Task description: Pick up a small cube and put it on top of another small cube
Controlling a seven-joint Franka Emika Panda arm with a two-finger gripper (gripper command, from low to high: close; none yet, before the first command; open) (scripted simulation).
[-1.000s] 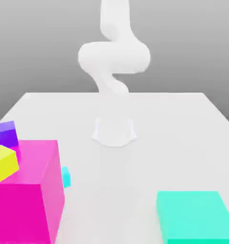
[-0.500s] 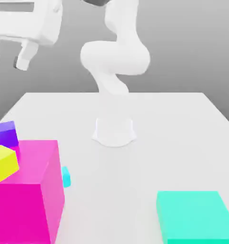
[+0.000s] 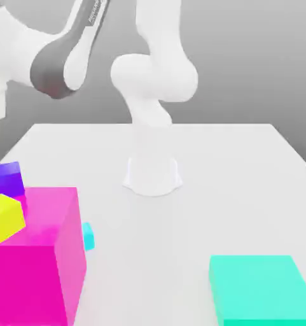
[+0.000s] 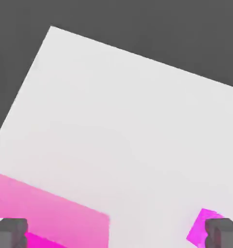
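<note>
The fingers of the gripper [image 4: 116, 233] stand wide open, with bare white surface between them; they are grey and block-shaped at the tips. A small magenta piece [image 4: 198, 232], flat-coloured and angular, lies partly hidden behind one fingertip. The white arm [image 3: 152, 76], smooth and rounded with a dark grey joint cover, reaches to the exterior view's left, where the hand is held above the level of the cubes. Below it is the large magenta block [image 3: 28, 280], box-shaped, with plain faces and straight edges. Its top carries two small cubes: the blue-violet cube [image 3: 7, 179] at the far edge, and the yellow cube [image 3: 5, 218] closer to the near edge. Which of the small cubes is to be picked up cannot be told. A small cyan piece [image 3: 88, 236] shows just beside the block's right-hand face, partly hidden by it. A low turquoise block [image 3: 260, 286], flat-topped, is located toward the near right corner of the matt white table [image 3: 200, 210].
</note>
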